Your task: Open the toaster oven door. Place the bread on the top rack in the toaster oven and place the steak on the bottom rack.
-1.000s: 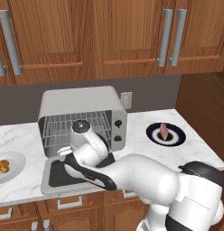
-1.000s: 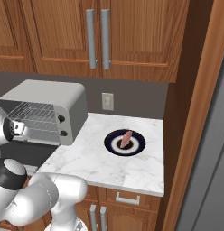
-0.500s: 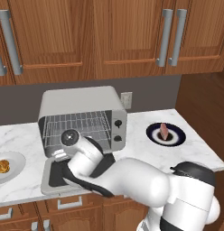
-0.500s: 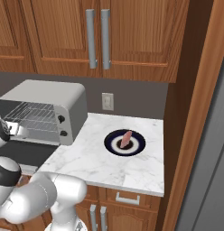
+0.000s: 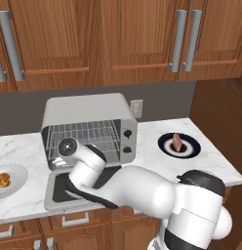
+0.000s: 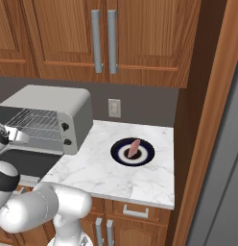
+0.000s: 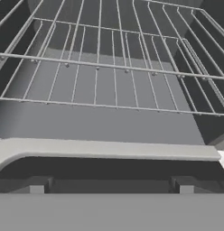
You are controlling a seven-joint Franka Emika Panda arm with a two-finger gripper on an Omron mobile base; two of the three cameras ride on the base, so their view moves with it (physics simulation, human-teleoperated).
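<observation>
I take the toaster oven [image 5: 89, 128] as my landmark: it sits on the marble counter [image 5: 157, 163] under the wooden cabinets [image 5: 118, 41], and the toaster oven door [image 5: 58, 189] now lies dropped flat in front of it, dark glass up, so I judge the opening step done. Over the last second my arm [image 5: 128, 188] has drifted a little across the oven's mouth from right to left, the hand sliding from near the middle toward the left end of the open front, low over the door. That reads to me as staying by the door, not yet starting toward the food. The hand view looks straight into the cavity: the top rack [image 7: 100, 49] and the bottom rack [image 7: 109, 85] are both bare wire, nothing loaded yet. The gripper [image 7: 111, 187] shows its two dark tips spread wide apart with nothing between them. The steak [image 5: 177, 141] lies on a dark plate [image 5: 164, 146] well to the right of the oven; the bread [image 5: 2, 180] sits on a pale plate [image 5: 16, 172] to the oven's left, nearer my hand, so I expect to fetch it first for the upper shelf.
</observation>
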